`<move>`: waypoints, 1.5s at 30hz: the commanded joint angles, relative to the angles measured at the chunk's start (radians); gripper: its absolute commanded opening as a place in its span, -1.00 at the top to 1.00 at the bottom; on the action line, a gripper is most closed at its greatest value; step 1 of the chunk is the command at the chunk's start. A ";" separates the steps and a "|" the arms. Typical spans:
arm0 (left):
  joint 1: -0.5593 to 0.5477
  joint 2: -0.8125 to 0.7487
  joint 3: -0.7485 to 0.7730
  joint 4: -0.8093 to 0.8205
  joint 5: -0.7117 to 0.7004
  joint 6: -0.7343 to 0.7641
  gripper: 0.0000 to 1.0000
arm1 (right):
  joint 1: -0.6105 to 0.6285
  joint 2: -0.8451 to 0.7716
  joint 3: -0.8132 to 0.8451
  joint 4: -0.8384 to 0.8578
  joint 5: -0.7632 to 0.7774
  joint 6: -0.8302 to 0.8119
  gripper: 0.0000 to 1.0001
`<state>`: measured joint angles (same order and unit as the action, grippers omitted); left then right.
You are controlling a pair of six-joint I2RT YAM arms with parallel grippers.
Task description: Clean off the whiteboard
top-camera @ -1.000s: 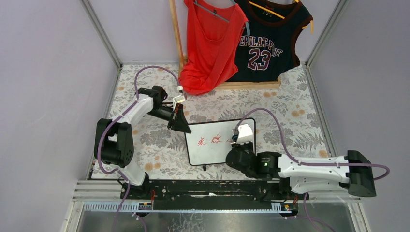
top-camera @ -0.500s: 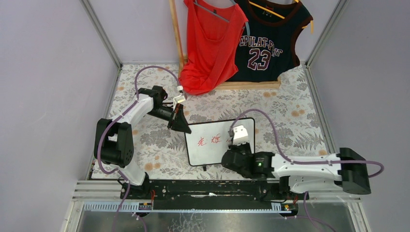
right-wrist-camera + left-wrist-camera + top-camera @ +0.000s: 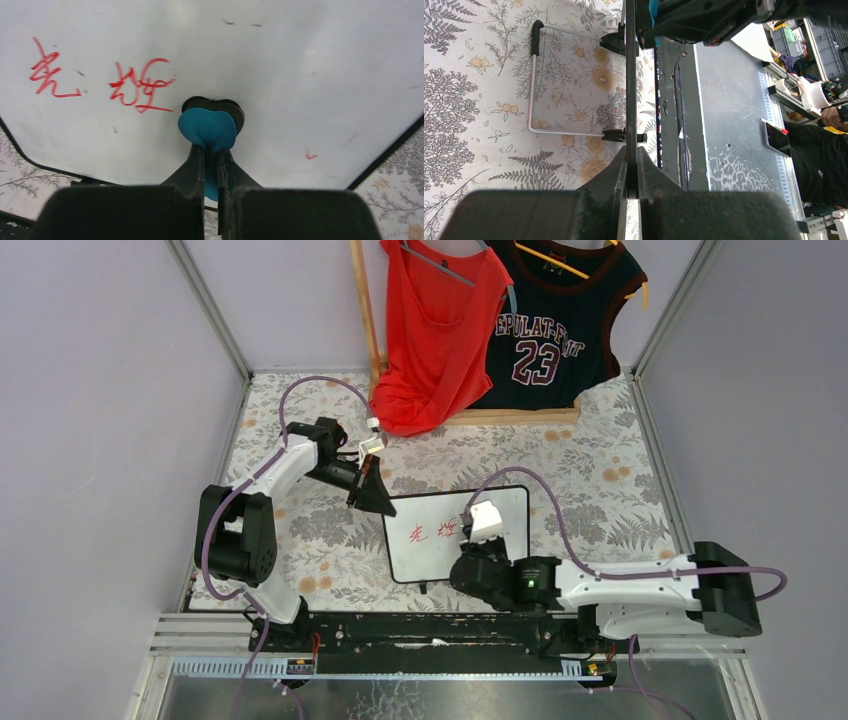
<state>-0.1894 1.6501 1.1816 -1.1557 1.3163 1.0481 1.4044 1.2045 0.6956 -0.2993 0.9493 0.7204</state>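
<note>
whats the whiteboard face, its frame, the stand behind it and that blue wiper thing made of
The whiteboard face looks like a smooth, white coated sheet with a soft sheen and faint smears. Its frame looks like matte black plastic, though that is a guess. The rear stand is a thin silvery rod, probably metal. The blue pad looks soft and matte with rounded edges, perhaps felt or foam.

Black-framed whiteboard [image 3: 415, 558], two red handwritten characters on its left part
</note>
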 commanded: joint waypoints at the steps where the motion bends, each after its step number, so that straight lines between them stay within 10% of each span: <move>1: -0.018 0.000 -0.002 -0.001 -0.062 0.052 1.00 | -0.004 -0.108 -0.047 -0.138 0.106 0.126 1.00; 21: -0.019 -0.001 -0.005 0.000 -0.066 0.054 1.00 | -0.004 -0.178 -0.039 -0.582 0.198 0.573 1.00; 38: -0.020 0.001 -0.006 -0.005 -0.066 0.059 1.00 | -0.004 -0.253 -0.114 -0.144 0.103 0.175 1.00; 45: -0.022 0.002 -0.004 -0.004 -0.067 0.058 1.00 | -0.003 -0.201 -0.090 -0.339 0.124 0.359 1.00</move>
<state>-0.1913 1.6501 1.1816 -1.1553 1.3140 1.0542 1.4025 0.9749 0.5812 -0.5320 1.0500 0.9630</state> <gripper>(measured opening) 0.044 0.064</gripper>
